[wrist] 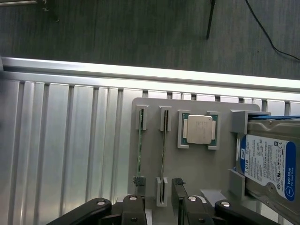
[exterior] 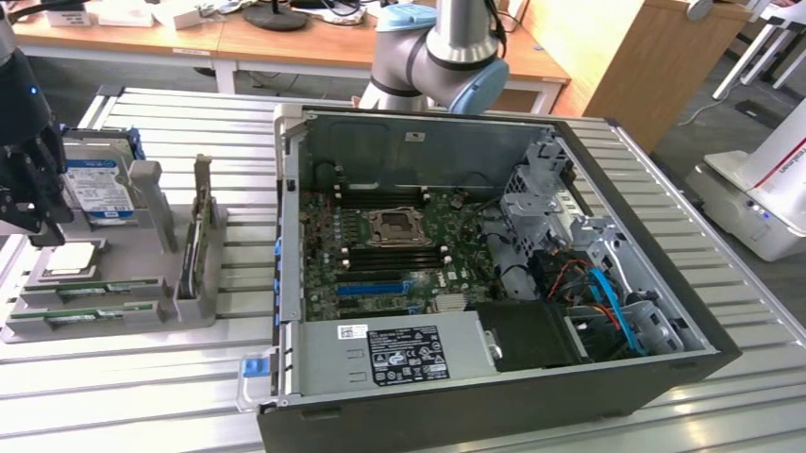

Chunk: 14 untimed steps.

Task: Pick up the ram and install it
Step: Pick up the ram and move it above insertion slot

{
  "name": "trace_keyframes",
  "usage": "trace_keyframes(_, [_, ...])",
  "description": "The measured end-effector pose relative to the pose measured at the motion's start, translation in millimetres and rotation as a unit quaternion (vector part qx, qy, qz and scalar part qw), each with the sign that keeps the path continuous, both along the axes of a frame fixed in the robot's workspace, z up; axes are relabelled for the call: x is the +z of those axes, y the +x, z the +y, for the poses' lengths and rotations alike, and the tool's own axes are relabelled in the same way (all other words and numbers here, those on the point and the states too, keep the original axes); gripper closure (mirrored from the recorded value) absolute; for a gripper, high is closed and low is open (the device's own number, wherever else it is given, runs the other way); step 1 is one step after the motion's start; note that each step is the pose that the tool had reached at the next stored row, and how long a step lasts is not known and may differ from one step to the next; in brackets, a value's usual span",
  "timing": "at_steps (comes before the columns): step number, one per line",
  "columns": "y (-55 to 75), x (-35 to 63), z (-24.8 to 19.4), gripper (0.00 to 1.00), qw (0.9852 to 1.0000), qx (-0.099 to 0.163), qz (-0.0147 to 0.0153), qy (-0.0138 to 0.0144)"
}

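Observation:
Two ram sticks stand on edge in slots of a grey holder (wrist: 206, 164): one ram stick (wrist: 162, 152) lies between my fingertips, a second one (wrist: 139, 150) sits beside it under one fingertip (wrist: 138, 182). My gripper (wrist: 158, 187) hangs open above the holder, its jaws either side of the first stick and not touching it. In the exterior view the gripper (exterior: 38, 222) is at the far left over the holder (exterior: 189, 302), where the green ram edges (exterior: 101, 292) show in the front slots.
A silver processor chip (wrist: 199, 130) and a hard drive (wrist: 268, 164) share the holder. A card (exterior: 199, 222) stands upright on its right side. The open computer case (exterior: 504, 274) with its motherboard (exterior: 391, 245) fills the exterior view's middle on the slatted table (exterior: 151, 387).

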<state>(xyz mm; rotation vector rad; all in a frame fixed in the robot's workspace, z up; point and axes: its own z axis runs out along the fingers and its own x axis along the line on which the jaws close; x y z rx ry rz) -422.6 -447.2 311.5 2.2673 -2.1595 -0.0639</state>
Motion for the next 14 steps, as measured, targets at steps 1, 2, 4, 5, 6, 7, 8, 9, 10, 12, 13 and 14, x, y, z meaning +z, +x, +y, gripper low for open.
trace_keyframes(1, [0.0,0.0,-1.2,0.64,1.0000,0.000,0.0000,0.0000])
trace_keyframes(2, [-0.1,0.0,-2.3,0.64,1.0000,0.000,0.0000,0.0000])
trace_keyframes(4, [-0.1,0.0,-3.9,0.64,1.0000,0.000,0.0001,0.0000])
trace_keyframes(5, [-0.1,0.0,-3.8,0.64,1.0000,0.000,0.0000,0.0000])
trace_keyframes(6, [-0.1,0.0,-3.9,0.64,1.0000,0.000,0.0000,0.0000])
trace_keyframes(7, [-0.1,0.0,-3.8,0.64,1.0000,0.000,0.0000,0.0000])
trace_keyframes(8, [-0.1,0.0,-3.9,0.64,1.0000,0.000,0.0000,0.0000])
trace_keyframes(9, [-0.1,0.0,-3.9,0.64,1.0000,0.000,0.0000,0.0000])
trace_keyframes(10, [-0.1,0.0,-3.9,0.64,1.0000,0.000,0.0000,0.0000])
trace_keyframes(12, [-0.2,-7.1,-4.0,0.64,1.0000,0.000,-0.0001,0.0000])
trace_keyframes(13, [-0.3,-14.3,-3.9,0.64,1.0000,0.000,-0.0001,0.0000])
trace_keyframes(14, [-0.3,-15.8,-3.9,0.64,1.0000,0.000,0.0000,0.0000])
